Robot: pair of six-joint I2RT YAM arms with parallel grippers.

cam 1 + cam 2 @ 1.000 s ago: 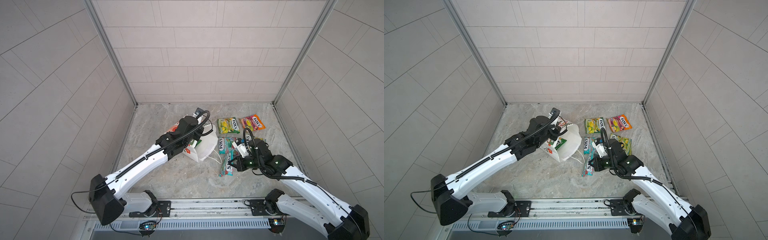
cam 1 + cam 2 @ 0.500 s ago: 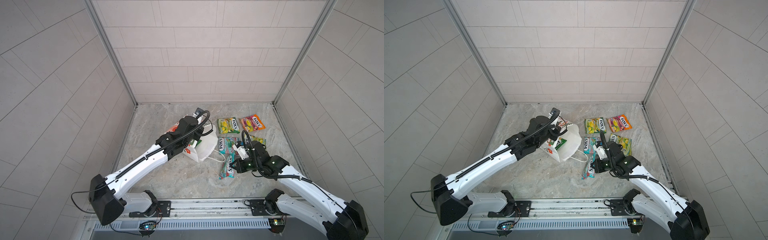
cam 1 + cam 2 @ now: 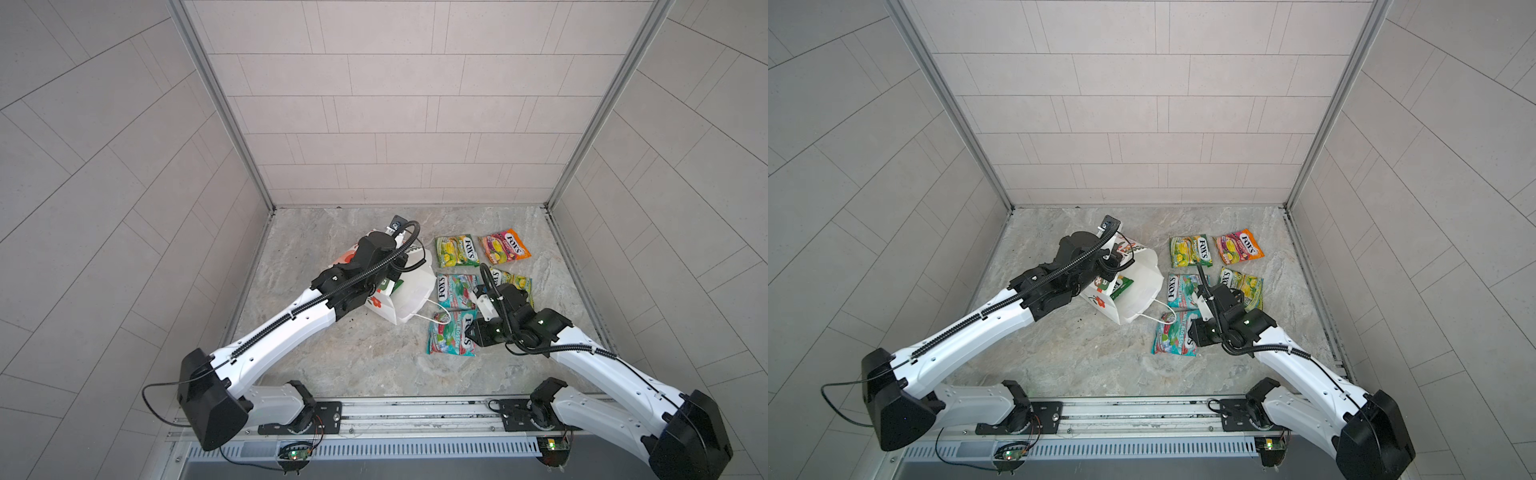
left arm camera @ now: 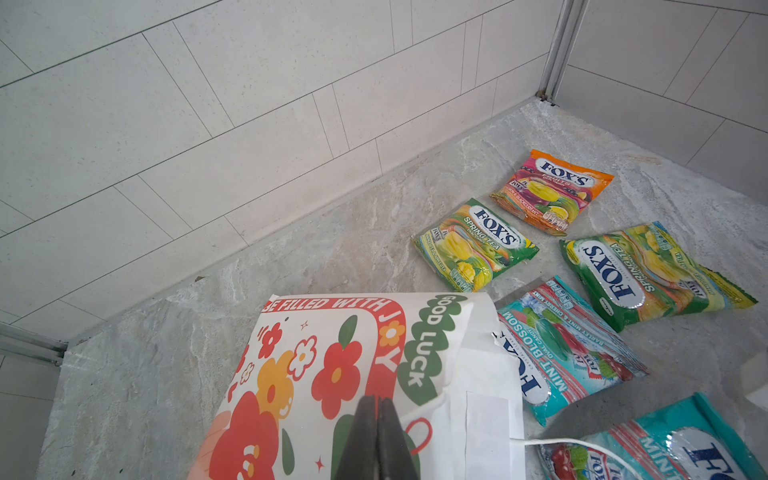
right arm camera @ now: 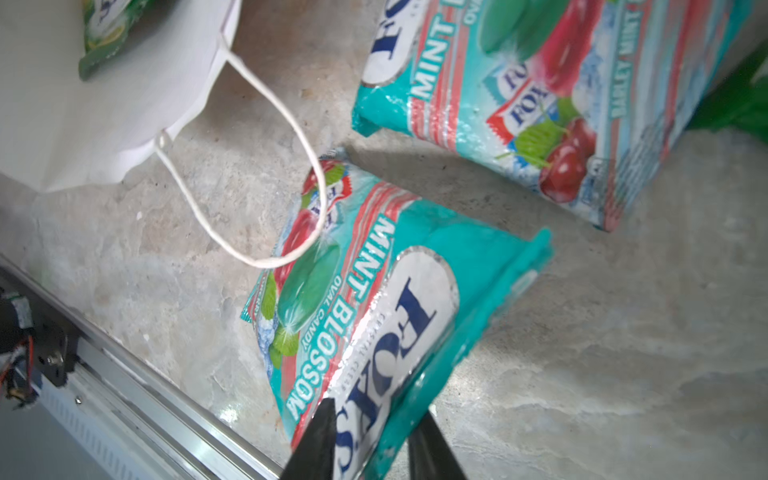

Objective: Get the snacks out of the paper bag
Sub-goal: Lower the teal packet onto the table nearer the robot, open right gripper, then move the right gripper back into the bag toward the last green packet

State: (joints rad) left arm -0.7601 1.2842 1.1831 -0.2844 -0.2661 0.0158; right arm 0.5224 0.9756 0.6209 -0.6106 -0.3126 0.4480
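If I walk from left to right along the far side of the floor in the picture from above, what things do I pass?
In a top view: paper bag → green-yellow packet → orange-pink packet. The packets lying nearer the arms are not on this line.

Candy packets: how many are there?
6. Five on the floor beside the paper bag: orange-pink, two green-yellow, two teal. One green packet sits in the bag's mouth; more may be hidden inside.
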